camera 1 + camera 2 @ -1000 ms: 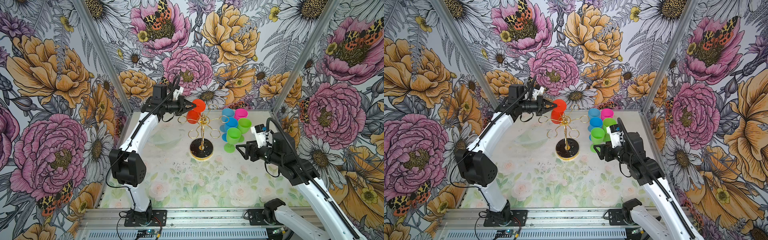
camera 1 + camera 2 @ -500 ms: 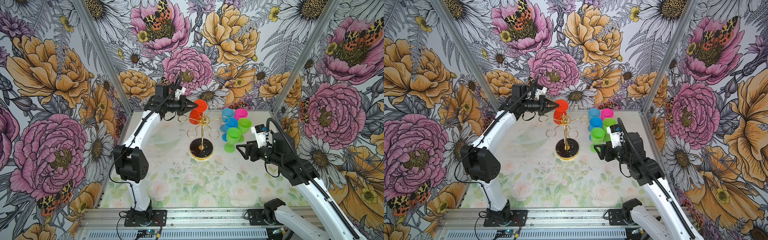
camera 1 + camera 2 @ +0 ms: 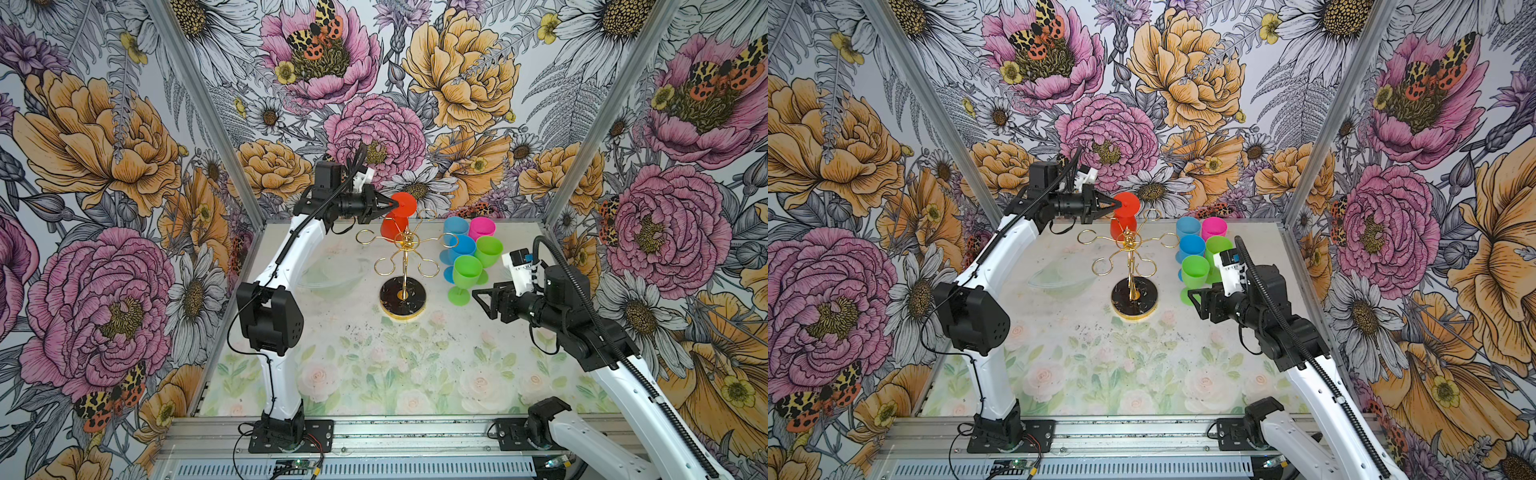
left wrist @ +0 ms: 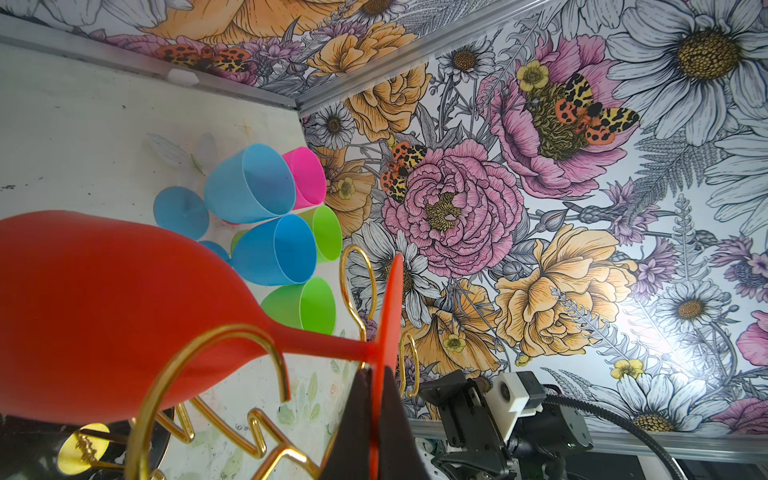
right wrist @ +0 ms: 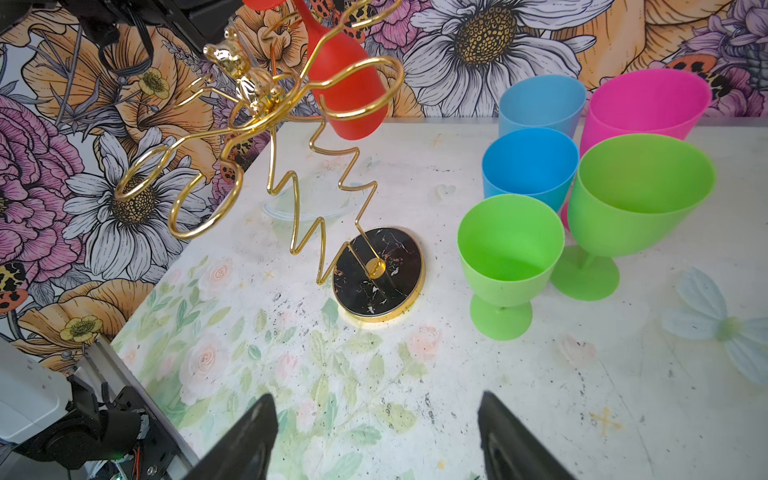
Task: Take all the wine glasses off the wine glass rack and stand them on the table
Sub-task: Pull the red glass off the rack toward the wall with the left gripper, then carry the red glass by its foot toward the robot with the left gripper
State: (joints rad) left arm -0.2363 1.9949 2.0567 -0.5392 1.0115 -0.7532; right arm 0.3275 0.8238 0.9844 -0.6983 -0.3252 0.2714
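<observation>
A red wine glass hangs upside down and tilted at the back of the gold wine glass rack. Its round foot stands above the looped arms. My left gripper comes in level from the left and is shut on the foot's edge. In the left wrist view the black fingertips pinch the thin red foot, and a gold loop passes in front of the bowl. In the right wrist view a loop crosses the red bowl. My right gripper hovers open and empty to the right of the rack's base.
Several upright plastic glasses, blue, pink and green, stand together right of the rack, just beyond the right gripper. A clear shallow dish lies left of the rack. Flowered walls close in the back and both sides.
The left arm's elbow has swung right, and its gripper has carried the red glass's foot slightly right and toward the back. The right arm has not moved.
</observation>
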